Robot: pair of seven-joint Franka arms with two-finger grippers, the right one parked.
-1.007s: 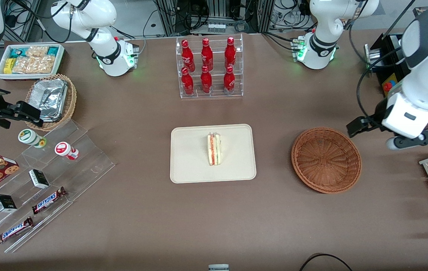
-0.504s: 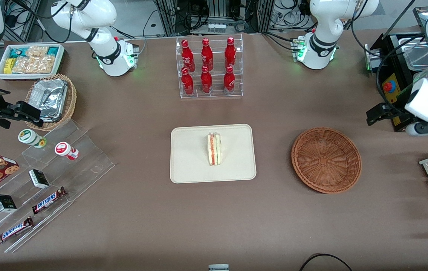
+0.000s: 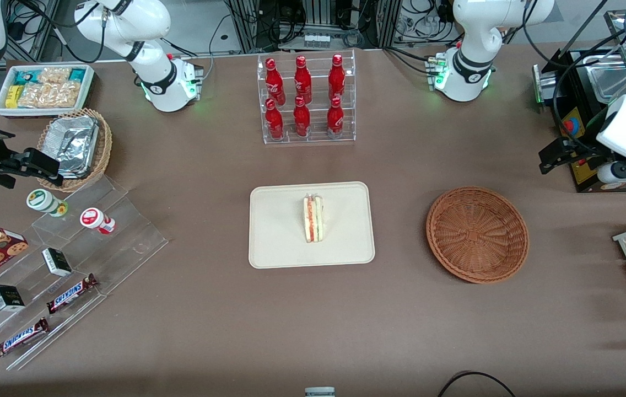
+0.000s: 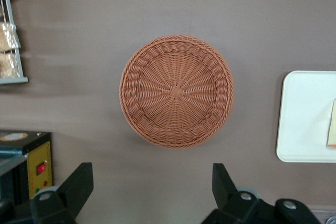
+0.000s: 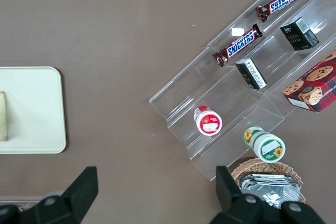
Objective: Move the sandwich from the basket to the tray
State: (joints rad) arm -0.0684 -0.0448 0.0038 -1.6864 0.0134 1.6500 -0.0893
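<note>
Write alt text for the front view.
A sandwich lies on a cream tray mid-table, with an empty reddish-brown wicker basket beside it toward the working arm's end. The left arm's gripper hovers open, farther from the camera than the basket.

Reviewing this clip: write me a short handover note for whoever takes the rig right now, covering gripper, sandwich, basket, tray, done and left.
Gripper: open and empty, held high above the table toward the working arm's end, farther from the front camera than the basket.
Sandwich: lies on the tray, near its middle, filling layer showing; nothing touches it.
Basket: empty, upright on the table beside the tray, toward the working arm's end.
Done: the sandwich is out of the basket and on the tray.
Left: by the look of it nothing on the task itself; at most the arm needs parking.
</note>
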